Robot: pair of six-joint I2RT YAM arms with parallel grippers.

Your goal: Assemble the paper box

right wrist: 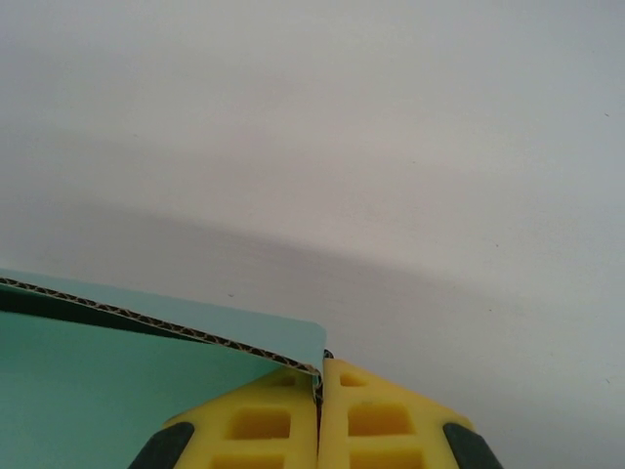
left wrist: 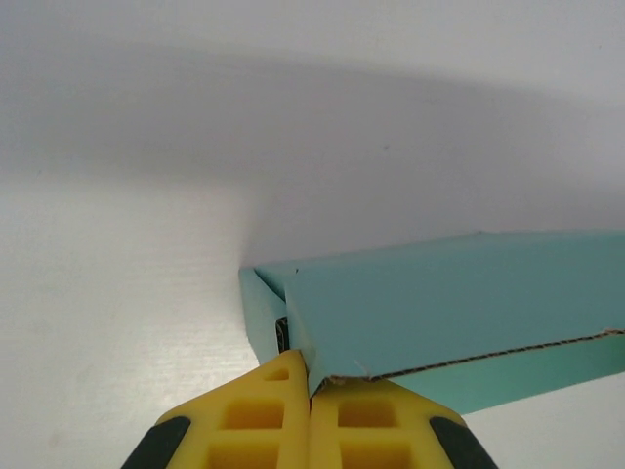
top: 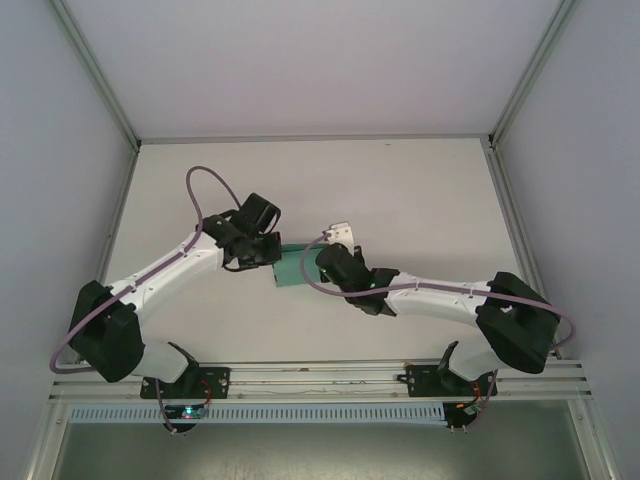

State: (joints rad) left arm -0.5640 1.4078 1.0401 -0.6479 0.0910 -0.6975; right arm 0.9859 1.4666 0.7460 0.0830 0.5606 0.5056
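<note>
Working over the middle of the table [top: 420, 190], you have the paper box [top: 293, 268] pinched at both ends, its long axis running across the table from left to right. Your left gripper [left wrist: 311, 383] is clamped on the card at the end nearer the table's left edge. There a teal panel's lower corner runs down into the seam between the yellow fingers [left wrist: 283, 381], a narrow side wall stands just beside it, and the panel looks only partly folded over. Your right gripper [right wrist: 319, 375] is likewise clenched on a rounded flap corner at the end nearer the table's right edge. Whether the box touches the table or hangs above it cannot be told. The step in hand appears to be closing that upper panel down onto the body. To do it well, move both wrists together so the card neither stretches nor buckles. Turn about the crease rather than dragging, and squeeze no harder than needed, since thin card will likely dent at such small corner holds. A slip at either corner could let the panel spring open.
</note>
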